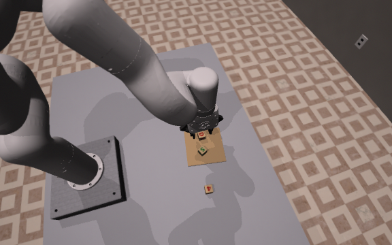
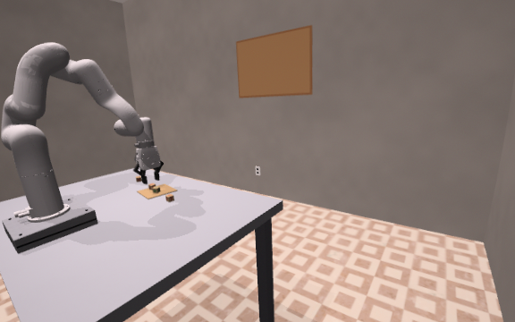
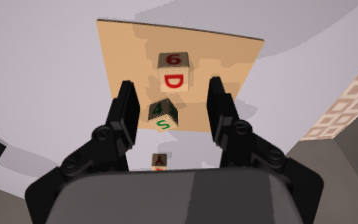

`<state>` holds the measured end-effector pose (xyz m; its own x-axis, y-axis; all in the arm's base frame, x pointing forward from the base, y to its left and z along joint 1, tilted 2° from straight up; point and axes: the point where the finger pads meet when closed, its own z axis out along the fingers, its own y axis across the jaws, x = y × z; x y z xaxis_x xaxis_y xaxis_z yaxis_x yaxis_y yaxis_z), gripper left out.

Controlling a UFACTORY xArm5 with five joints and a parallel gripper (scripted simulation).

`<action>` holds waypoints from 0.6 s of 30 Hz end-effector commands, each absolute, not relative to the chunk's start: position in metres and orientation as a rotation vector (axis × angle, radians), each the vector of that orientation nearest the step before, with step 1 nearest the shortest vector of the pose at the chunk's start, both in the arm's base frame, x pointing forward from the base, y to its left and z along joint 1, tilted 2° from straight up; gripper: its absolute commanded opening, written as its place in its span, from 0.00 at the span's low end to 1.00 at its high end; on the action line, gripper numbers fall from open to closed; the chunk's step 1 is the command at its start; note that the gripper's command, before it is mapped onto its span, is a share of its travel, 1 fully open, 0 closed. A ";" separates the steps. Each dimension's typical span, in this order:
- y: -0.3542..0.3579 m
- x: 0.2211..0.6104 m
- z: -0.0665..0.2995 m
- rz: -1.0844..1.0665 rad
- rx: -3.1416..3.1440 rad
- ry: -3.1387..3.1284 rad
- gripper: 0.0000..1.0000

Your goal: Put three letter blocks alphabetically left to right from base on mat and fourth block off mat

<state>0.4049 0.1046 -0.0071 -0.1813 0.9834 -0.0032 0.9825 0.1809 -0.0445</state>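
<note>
The tan mat [image 1: 194, 161] [image 2: 168, 190] [image 3: 125, 45] lies flat on the table. A block with a red D [image 1: 201, 135] [image 2: 152, 186] [image 3: 174, 80] on top sits on it. A block with a green S [image 1: 202, 150] [image 2: 156, 190] [image 3: 163, 122] sits beside it, turned at an angle. A block with a red mark like a 4 or an A [image 1: 209, 188] [image 2: 170, 198] [image 3: 159, 161] lies off the mat. Another block [image 2: 139, 178] lies off the mat's other side; its top is unreadable. My gripper [image 1: 202, 133] [image 2: 151, 179] [image 3: 172, 92] is open and empty, above the mat's D-block end.
The robot's base plate [image 1: 109, 184] [image 2: 79, 224] stands on the grey table [image 1: 155, 190] [image 2: 119, 268], well away from the mat. The arm hides part of the table beyond the mat in the top view.
</note>
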 end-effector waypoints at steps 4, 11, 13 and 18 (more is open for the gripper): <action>0.105 0.406 -0.009 0.052 -1.995 -2.396 0.63; 0.105 0.406 -0.010 0.052 -1.995 -2.396 0.63; 0.105 0.406 -0.010 0.052 -1.995 -2.396 0.63; 0.105 0.406 -0.010 0.052 -1.995 -2.396 0.63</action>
<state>0.4048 0.1047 -0.0108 -0.1812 0.9834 -0.0032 0.9825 0.1809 -0.0442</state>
